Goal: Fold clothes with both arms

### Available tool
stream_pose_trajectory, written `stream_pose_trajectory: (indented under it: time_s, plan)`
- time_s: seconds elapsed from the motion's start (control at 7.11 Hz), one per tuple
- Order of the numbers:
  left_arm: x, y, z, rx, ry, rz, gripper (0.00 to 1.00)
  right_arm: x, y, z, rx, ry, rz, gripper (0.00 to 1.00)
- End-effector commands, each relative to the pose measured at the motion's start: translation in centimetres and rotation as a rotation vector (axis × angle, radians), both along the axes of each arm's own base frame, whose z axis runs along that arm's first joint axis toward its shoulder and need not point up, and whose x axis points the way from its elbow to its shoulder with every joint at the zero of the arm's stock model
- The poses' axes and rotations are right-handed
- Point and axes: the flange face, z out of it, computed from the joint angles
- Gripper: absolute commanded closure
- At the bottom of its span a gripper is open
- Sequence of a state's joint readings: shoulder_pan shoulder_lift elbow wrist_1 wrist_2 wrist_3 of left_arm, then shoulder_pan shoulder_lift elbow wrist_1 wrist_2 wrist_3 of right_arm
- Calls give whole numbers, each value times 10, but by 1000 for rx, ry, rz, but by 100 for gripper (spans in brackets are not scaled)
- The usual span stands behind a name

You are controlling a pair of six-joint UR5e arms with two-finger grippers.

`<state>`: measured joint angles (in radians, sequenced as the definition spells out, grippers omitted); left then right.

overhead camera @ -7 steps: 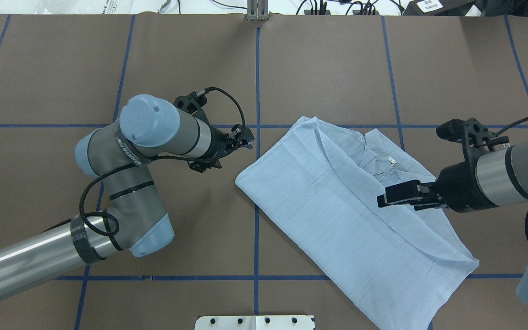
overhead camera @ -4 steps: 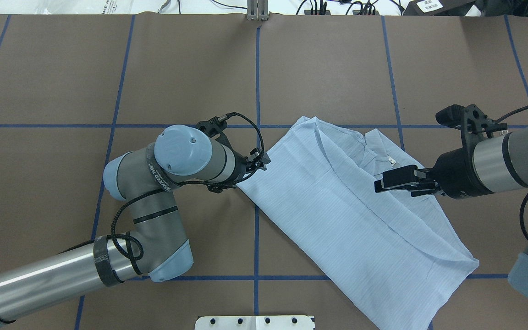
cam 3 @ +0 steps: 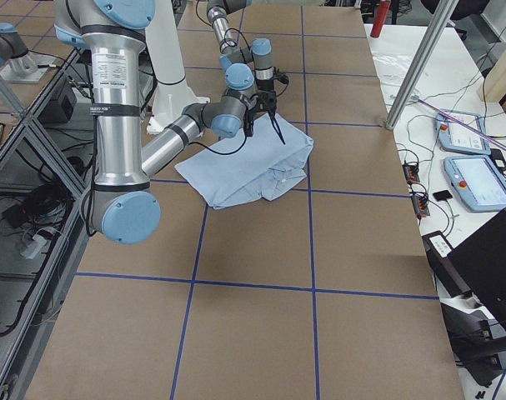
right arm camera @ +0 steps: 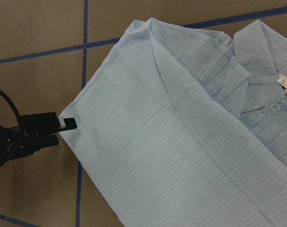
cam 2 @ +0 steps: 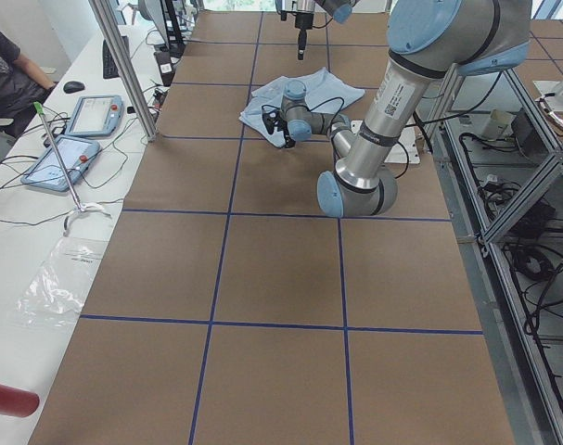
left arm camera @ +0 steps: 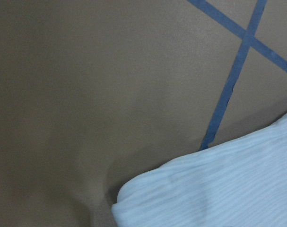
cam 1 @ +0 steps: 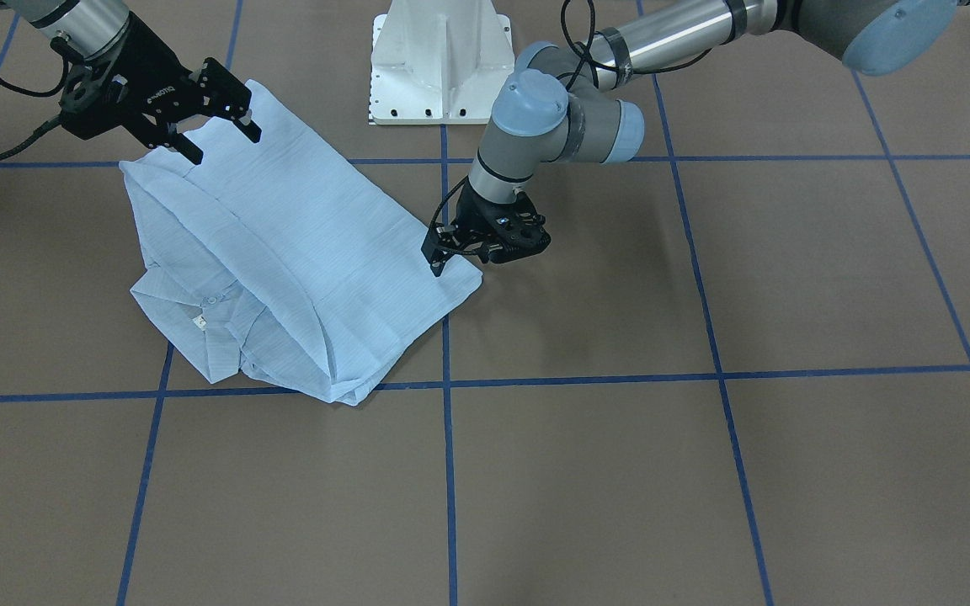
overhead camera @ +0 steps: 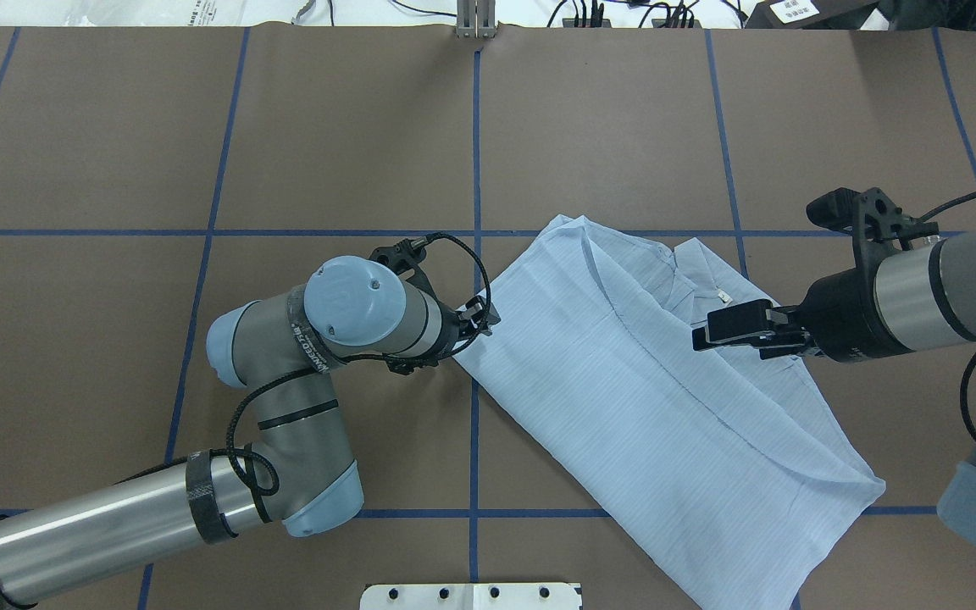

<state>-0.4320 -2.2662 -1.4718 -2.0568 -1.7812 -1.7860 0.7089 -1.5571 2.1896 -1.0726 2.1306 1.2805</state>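
Note:
The pale-blue shirt [overhead camera: 640,398] lies folded flat on the brown table, collar and white label [overhead camera: 723,296] at its far right. It also shows in the front view [cam 1: 283,236]. My left gripper [overhead camera: 481,320] is low at the shirt's left corner, open, one fingertip at the cloth edge [cam 1: 455,257]; the right wrist view shows its fingers [right arm camera: 67,124] at that corner. The left wrist view shows only the corner [left arm camera: 228,194] on the table. My right gripper [overhead camera: 700,337] hovers open and empty above the shirt beside the collar [cam 1: 220,141].
The white pedestal base [cam 1: 441,63] stands at the robot's side of the table. Blue tape lines [overhead camera: 475,152] mark a grid on the brown cover. Tablets [cam 2: 91,116] and a seated person [cam 2: 3,65] are on a side bench beyond the far edge.
My left arm has swung right and brought its gripper down to the shirt's left corner. My right gripper has drifted slightly toward the far side, over the collar area. The shirt has barely moved.

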Motion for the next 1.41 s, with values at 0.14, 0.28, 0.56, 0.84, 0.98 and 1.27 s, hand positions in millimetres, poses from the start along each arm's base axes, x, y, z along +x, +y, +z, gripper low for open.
stream_pose_trajectory:
  time_s: [0.14, 0.28, 0.56, 0.84, 0.98, 1.27]
  plan:
    - [1, 0, 0, 7, -1, 4, 69, 4, -5, 3, -6, 4, 9, 0]
    - [0, 0, 1, 10, -4, 6, 100, 5, -6, 3, -6, 4, 12, 0]
    - [-14, 1, -7, 19, 14, 4, 100, 7, -8, 4, -6, 8, 24, 0]
    - [-58, -11, -8, -17, -64, -34, 100, 8, -11, 6, -6, 11, 33, 0]
    - [-76, -29, -7, -33, -105, -70, 100, 7, -12, 7, -7, 13, 35, 0]
    - [-112, -84, 8, 47, -165, -103, 100, 4, -17, 4, -3, 9, 40, 0]
